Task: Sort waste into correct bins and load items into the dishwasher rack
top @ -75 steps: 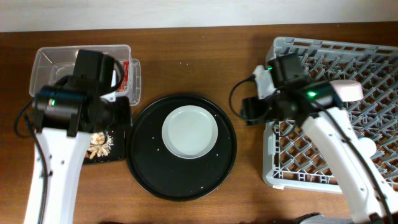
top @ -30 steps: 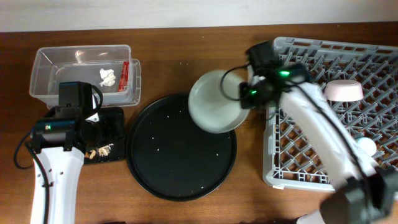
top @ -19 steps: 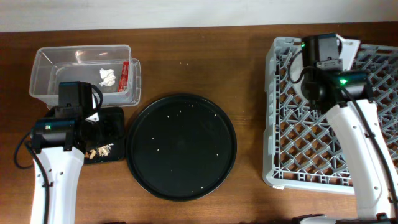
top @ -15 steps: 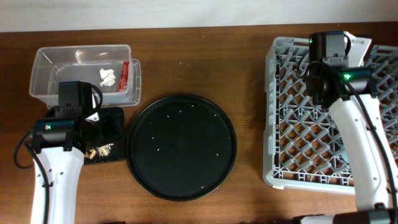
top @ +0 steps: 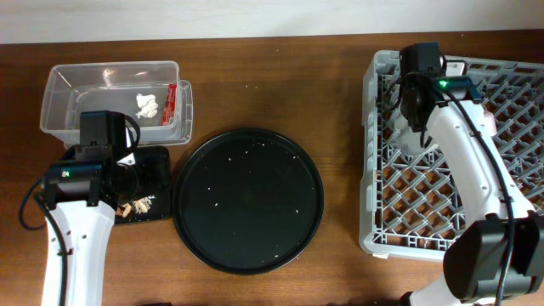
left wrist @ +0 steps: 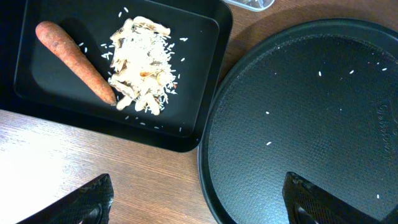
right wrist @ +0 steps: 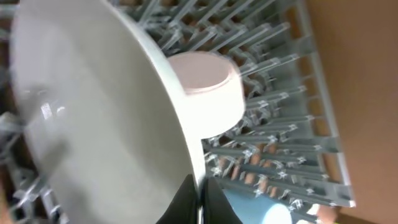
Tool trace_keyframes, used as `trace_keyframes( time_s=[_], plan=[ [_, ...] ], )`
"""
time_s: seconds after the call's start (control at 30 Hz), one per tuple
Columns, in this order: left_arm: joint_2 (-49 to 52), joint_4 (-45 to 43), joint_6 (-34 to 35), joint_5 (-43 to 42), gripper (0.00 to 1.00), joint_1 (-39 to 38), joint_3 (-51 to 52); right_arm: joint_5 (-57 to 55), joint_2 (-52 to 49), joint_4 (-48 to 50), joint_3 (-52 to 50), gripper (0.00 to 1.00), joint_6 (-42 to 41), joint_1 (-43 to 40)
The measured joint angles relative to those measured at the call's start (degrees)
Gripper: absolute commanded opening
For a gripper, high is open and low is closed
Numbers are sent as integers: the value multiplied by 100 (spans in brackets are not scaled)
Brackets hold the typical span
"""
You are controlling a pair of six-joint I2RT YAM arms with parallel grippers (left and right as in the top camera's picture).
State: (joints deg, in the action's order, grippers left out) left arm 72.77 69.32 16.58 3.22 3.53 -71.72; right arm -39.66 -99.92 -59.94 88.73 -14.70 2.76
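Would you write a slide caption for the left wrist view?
Carrot piece and food scraps in the black rectangular tray, beside the round tray.

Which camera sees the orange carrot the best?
The left wrist view. The carrot lies in plain sight in the black tray, beside the food scraps. From overhead, the left arm covers that end of the tray, so no carrot shows. The right wrist view looks at the plate and rack instead.
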Motion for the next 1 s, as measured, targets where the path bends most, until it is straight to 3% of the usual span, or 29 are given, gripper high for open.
trace_keyframes(
  time_s=[0.07, 0.1, 0.13, 0.2, 0.3, 0.37, 0.47, 0.5, 0.57, 0.77, 0.87, 0.93, 1.0],
  plan=[
    [0, 0, 0, 0, 87, 0, 0, 457, 0, -153, 0, 21, -9, 0],
    [0, 0, 0, 0, 87, 0, 0, 715, 0, -197, 0, 34, -24, 0],
    [0, 0, 0, 0, 87, 0, 0, 927, 35, -223, 0, 55, -149, 0],
    [0, -2, 0, 0, 87, 0, 0, 1064, 155, -225, 0, 70, -192, 0],
    [0, -4, 0, 0, 87, 0, 0, 1176, 872, -291, 0, 70, -201, -31],
    [0, -17, 0, 0, 87, 0, 2, 1375, 1432, -553, 0, 83, -208, -192],
    [0, -308, -175, -262, 87, 0, 17, 2684, 1779, -1014, 33, 88, -81, -785],
    [11, -570, -400, -566, 96, 0, 22, 3088, 1768, -1080, 31, 89, 42, -894],
    [166, -719, -726, -997, 99, -2, 22, 4378, 1759, -1318, 31, 90, 811, -940],
    [651, 507, -1287, -1165, 99, 0, 33, 5165, 1757, -1899, 28, 90, 1464, -935],
    [643, 761, -1325, -1163, 99, 0, 33, 5204, 2068, -1547, -446, 93, 1475, -935],
    [402, 660, -1362, -1163, 99, 0, 46, 5226, 3060, -964, -1268, 99, 1453, -935],
    [-258, 363, -1364, -1137, 99, 0, 162, 5246, 4118, -409, -2020, 98, 1449, -935]
  ],
)
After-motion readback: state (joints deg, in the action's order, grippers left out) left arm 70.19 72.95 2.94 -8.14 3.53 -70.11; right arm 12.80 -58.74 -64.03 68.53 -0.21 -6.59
